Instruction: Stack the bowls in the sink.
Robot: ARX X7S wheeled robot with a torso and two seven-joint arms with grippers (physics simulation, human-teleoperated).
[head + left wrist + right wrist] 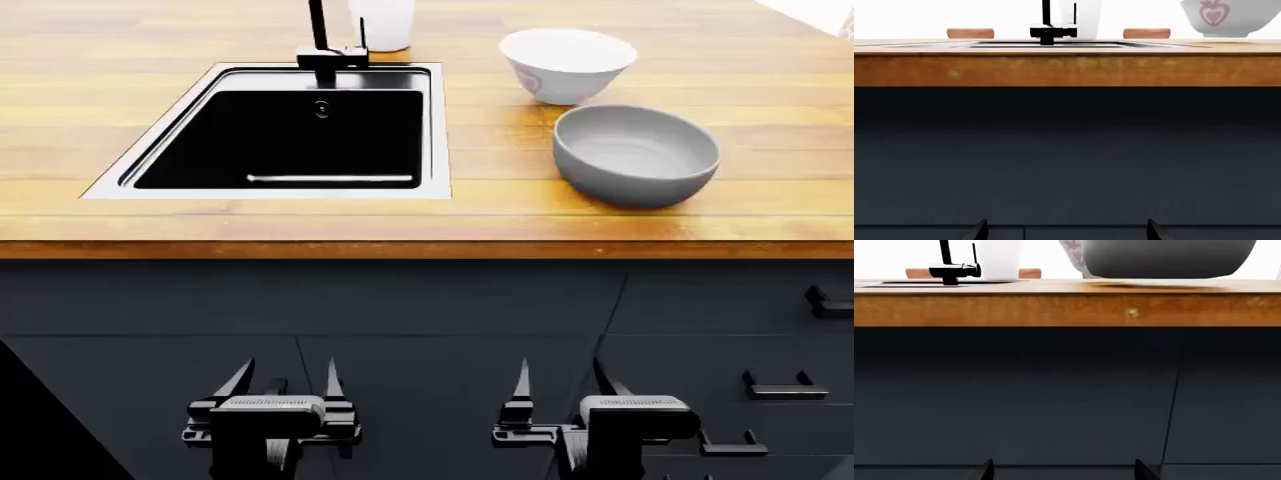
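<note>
The grey bowl [637, 153] stands on the wooden counter right of the sink [278, 138], near the front edge; it also shows in the right wrist view [1167, 257]. The white bowl [567, 63] with a pink-red mark stands behind it, and shows in the left wrist view [1227, 16]. The sink basin is black with a steel rim and a black faucet [324, 45]. My left gripper [284, 380] and right gripper [565, 380] are both open and empty, low in front of the dark cabinet fronts, below the counter edge.
A white cylindrical pot [383, 22] stands behind the faucet. The counter's front edge [427, 248] overhangs dark cabinet doors with black handles [781, 385] at the right. Two wooden chair backs [970, 33] show beyond the counter.
</note>
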